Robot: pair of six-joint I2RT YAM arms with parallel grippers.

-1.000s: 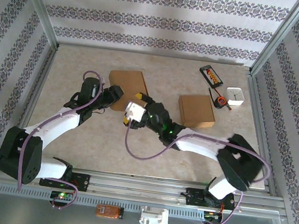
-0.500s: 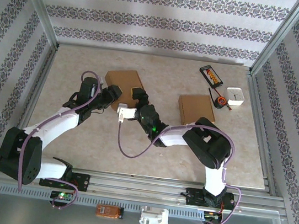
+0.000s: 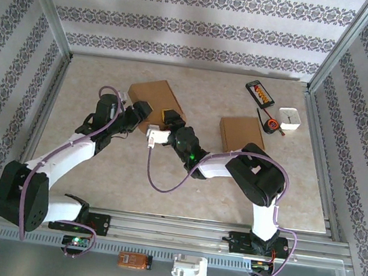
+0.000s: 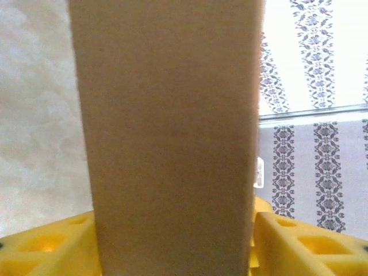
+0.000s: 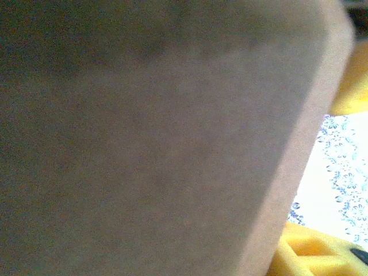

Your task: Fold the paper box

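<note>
Right, we're looking down on the desk (image 3: 85, 83), and the paper box (image 3: 153, 95) lies toward the far left of it, a brown cardboard piece turned slightly off square. Both arms reach in to its near edge. We see the left tool (image 3: 139, 114) at the near-left part of that edge, and the right tool (image 3: 168, 117) just beside it at the near-right corner, the two close together.

Over to the left wrist view: a broad brown panel of the box stands straight up the middle of the picture, and the yellow fingers (image 4: 43, 247) sit low on either side of it, so the panel lies between them. It looks to meet both fingers, but we cannot tell whether they press on it or only flank it.

On the right wrist, we get cardboard right up against the lens, dark and blurred, with its edge slanting down the right side. A bit of yellow finger (image 5: 310, 253) peeks out at the bottom right, and another at the upper right edge. This tool stands about half open, but we cannot tell whether it grips the box.

Across the desk, well apart from the action, a second brown cardboard piece (image 3: 242, 135) lies flat on the right. Beyond it, near the far right corner, we spot a small black case (image 3: 259, 92), a little white box (image 3: 289, 118) and a small black-and-orange item (image 3: 270, 127) just beside it.
</note>
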